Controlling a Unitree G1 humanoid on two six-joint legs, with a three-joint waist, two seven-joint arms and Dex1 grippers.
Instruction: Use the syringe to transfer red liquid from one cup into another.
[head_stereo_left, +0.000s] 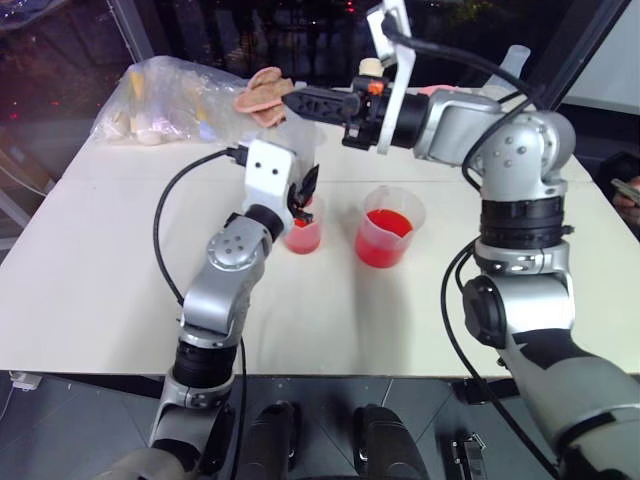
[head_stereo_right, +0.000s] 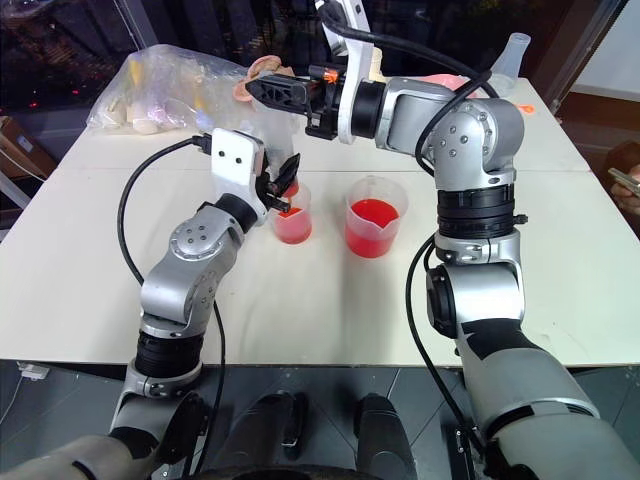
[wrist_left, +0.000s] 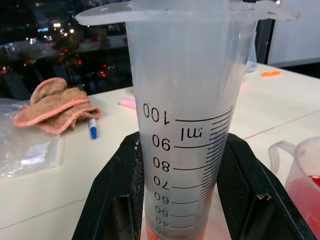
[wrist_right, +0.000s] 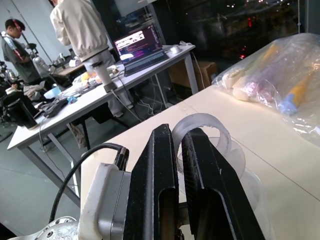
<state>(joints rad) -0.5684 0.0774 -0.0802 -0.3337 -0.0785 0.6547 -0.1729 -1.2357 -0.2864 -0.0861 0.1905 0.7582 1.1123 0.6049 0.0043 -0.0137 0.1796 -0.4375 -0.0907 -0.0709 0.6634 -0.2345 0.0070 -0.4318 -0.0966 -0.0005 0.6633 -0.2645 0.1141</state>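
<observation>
Left gripper (wrist_left: 185, 210): my fingers clamp the syringe (wrist_left: 187, 125) barrel low, upright over the smaller cup (head_stereo_left: 303, 236).
Right gripper (wrist_right: 179, 150): closed on the plunger's thumb ring (wrist_right: 202, 127), at 12 o'clock.
Handling: light, stiff, smooth plastic; I judge it can slip.
Beaker (head_stereo_left: 389, 226): red liquid (head_stereo_left: 385, 235), 3 o'clock from cup.

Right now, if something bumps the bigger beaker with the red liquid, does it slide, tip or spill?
The beaker stands free on the table, gripped by nothing, so a nudge would probably slide it. It looks wide for its height, so tipping seems unlikely. The red liquid fills roughly the lower half; a sharp knock might slosh it, likely below the rim.
</observation>
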